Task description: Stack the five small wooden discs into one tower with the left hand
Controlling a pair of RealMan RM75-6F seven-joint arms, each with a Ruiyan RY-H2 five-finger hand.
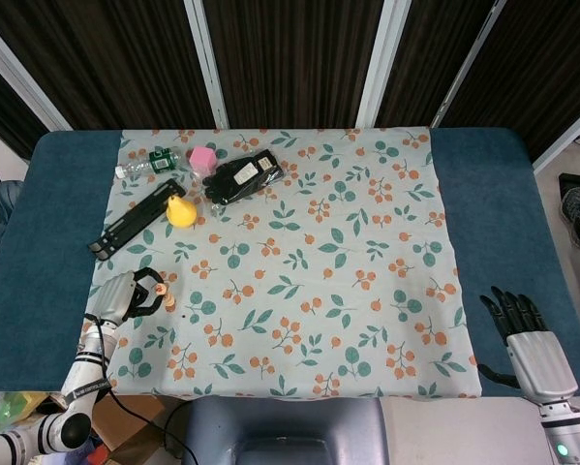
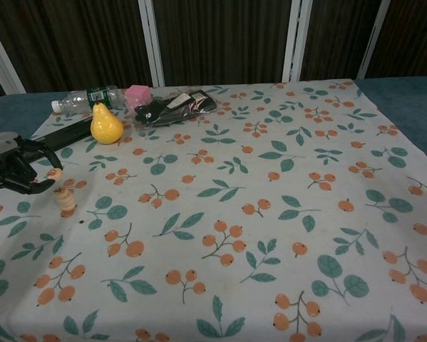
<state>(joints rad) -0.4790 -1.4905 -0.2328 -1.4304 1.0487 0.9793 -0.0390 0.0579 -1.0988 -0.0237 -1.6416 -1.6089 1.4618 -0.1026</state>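
A short tower of small wooden discs (image 2: 65, 199) stands on the patterned cloth (image 2: 234, 178) near its left edge; in the head view the same tower (image 1: 165, 291) shows just right of my left hand. My left hand (image 2: 13, 171) hovers beside and slightly above the tower, pinching one more wooden disc (image 2: 54, 173) between its fingertips, the disc a little up and left of the tower's top. In the head view that disc shows between the left hand's fingertips. My right hand (image 1: 524, 334) rests far off at the table's front right, fingers spread and holding nothing.
At the back left lie a yellow pear (image 2: 105, 125), a black bar tool (image 1: 135, 219), a plastic bottle (image 1: 146, 163), a pink cube (image 1: 203, 159) and a black pouch (image 1: 241, 177). Blue table (image 1: 57, 223) borders the cloth on both sides.
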